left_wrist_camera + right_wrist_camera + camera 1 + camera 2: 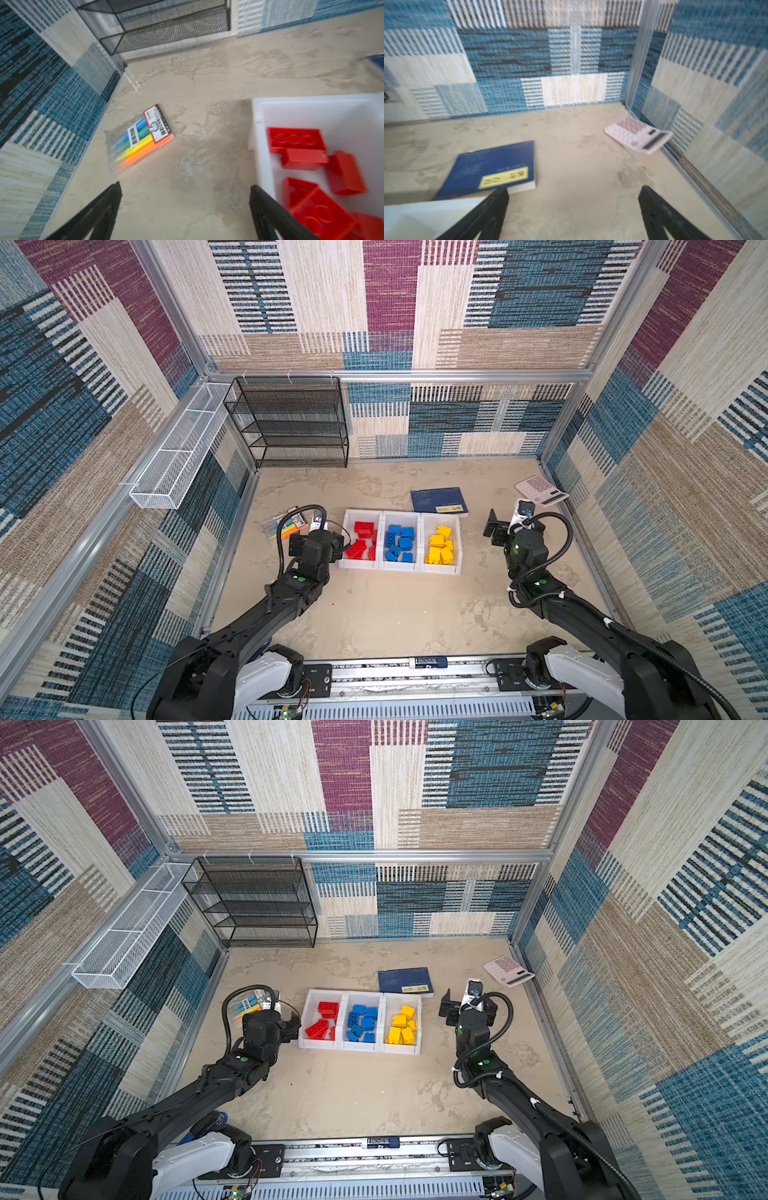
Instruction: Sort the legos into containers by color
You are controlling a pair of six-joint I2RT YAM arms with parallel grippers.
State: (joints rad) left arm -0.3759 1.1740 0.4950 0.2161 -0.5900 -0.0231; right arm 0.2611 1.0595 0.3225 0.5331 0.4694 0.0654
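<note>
The beige mottled table (pixel 395 614) carries three white containers (pixel 401 566) side by side, with the red, blue and yellow legos (pixel 399 541) sorted inside them. Both arms reach forward with bent elbows. The left gripper (pixel 186 187) hovers at the red container's outer edge and the right gripper (pixel 574 189) hangs near the yellow one. The fingers of both are wide apart and hold nothing.
</note>
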